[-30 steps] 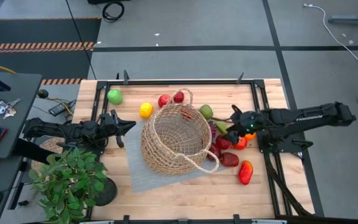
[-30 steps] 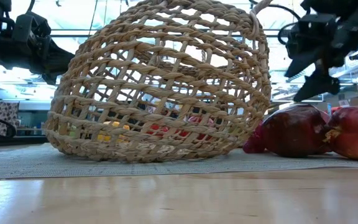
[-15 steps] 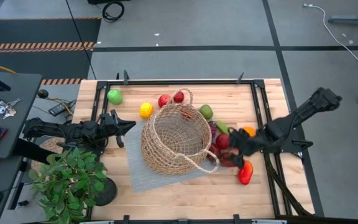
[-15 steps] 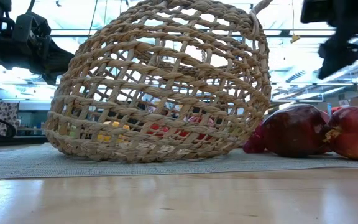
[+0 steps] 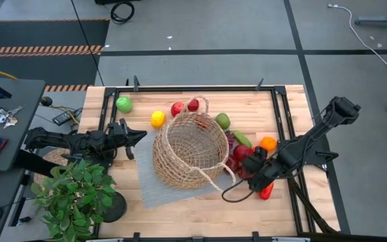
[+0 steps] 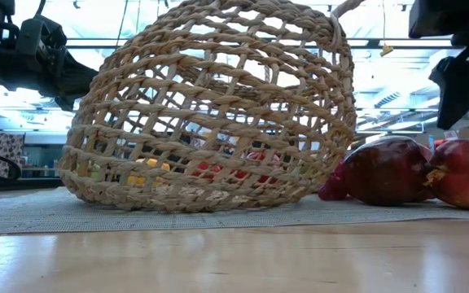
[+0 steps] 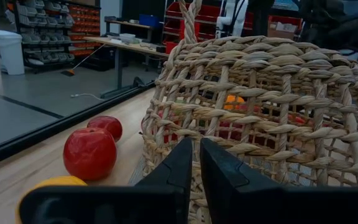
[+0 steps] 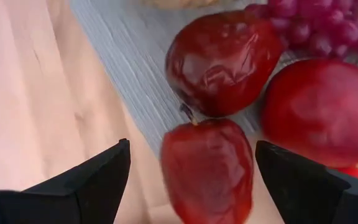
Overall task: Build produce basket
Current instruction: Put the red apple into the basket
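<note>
The tan wicker basket [image 5: 190, 149] sits with its base on a grey mat [image 5: 154, 188], and nothing shows inside it. Produce lies around it: a green apple [image 5: 123, 103], a lemon [image 5: 157, 119], red apples [image 5: 177, 108], a pear [image 5: 222, 120], an orange [image 5: 268, 142], and a red cluster [image 5: 240, 152] at its right. My right gripper [image 5: 250, 179] hangs open over that cluster. In the right wrist view its fingers stand either side of a dark red fruit [image 8: 207, 168] without touching it. My left gripper [image 7: 196, 163] is shut, level, just left of the basket [image 7: 260, 106].
A potted plant [image 5: 76, 195] stands at the near left corner. A black cable loop [image 5: 232, 195] hangs under the right arm above the wood. Purple grapes [image 8: 316, 28] and a red apple [image 8: 322, 109] crowd the cluster. Bare wood [image 5: 200, 212] lies along the near edge.
My right gripper has swung from above the far part of the red cluster toward the table's near edge, uncovering the orange. In the low view it has moved off toward the picture's right edge. The left arm and the basket have stayed still.
</note>
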Controlling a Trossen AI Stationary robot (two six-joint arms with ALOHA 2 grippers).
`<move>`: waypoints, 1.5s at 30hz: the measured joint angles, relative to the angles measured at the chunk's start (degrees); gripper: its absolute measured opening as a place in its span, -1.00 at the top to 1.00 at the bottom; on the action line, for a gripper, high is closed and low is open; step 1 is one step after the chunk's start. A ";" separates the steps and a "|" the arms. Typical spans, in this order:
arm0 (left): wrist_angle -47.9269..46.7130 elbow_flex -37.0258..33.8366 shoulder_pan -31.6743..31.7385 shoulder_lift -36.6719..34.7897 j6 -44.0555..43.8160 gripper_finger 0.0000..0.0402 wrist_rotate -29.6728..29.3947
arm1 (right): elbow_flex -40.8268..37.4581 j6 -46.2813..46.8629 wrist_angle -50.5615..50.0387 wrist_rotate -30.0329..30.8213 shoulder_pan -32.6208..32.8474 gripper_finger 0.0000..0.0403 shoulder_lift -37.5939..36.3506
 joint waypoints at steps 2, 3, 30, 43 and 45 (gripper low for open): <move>0.02 -0.01 0.02 0.00 0.01 0.82 0.00 | 0.00 -3.19 0.03 -1.08 0.00 -0.74 1.68; 0.02 -0.01 0.01 -0.01 0.01 0.83 0.00 | 0.00 -5.01 -0.09 -1.87 0.00 -0.74 2.41; 0.17 -0.01 0.02 -0.01 0.01 0.80 0.00 | 16.63 2.62 -6.70 -1.27 7.83 -0.74 7.67; 0.22 -0.01 0.01 -0.01 -0.01 0.82 0.00 | 18.47 14.84 -23.11 9.91 14.39 -0.74 14.88; 0.20 -0.01 0.00 -0.02 0.01 0.81 0.00 | 17.57 16.56 -22.09 11.89 14.87 -0.74 13.43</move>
